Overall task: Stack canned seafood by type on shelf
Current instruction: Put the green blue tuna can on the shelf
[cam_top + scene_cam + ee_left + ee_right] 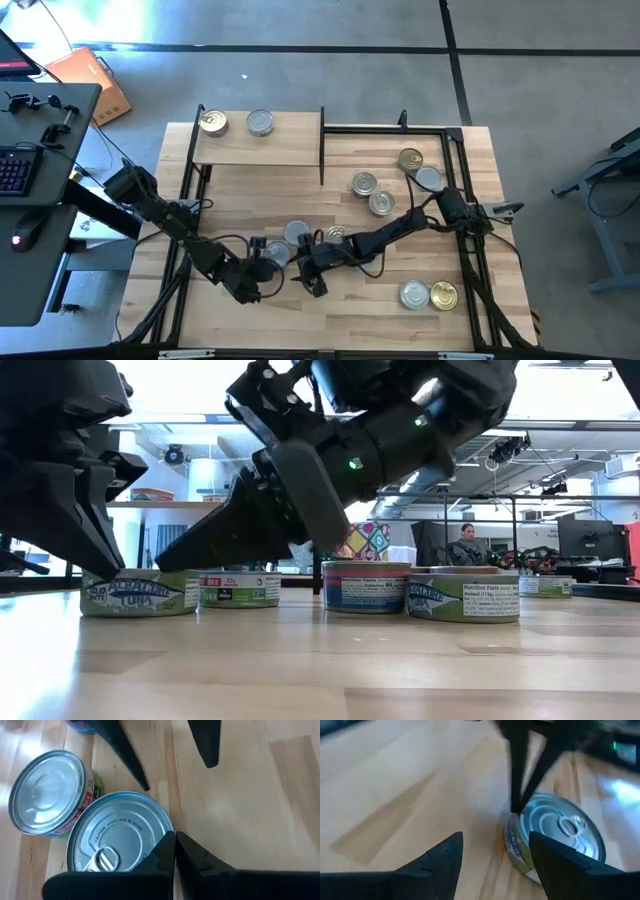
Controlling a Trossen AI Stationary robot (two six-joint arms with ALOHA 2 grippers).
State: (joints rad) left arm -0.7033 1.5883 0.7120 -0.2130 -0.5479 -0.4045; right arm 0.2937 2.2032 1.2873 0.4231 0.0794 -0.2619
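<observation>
Metal tins like our silver-topped tin (117,840) looked hard, smooth and a bit heavy, so we thought grabbing across the round side wall would work best. It sat low on the table (360,310), at about seven o'clock, far from the shelf (265,150) at eleven o'clock. Our left gripper (175,847) was squeezed tight with nothing inside, touching the tin's rim, and our right gripper (495,852) hung partly open nearby.

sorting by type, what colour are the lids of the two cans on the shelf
One gold-topped can and one silver-topped can; clearest in the high view.
</observation>
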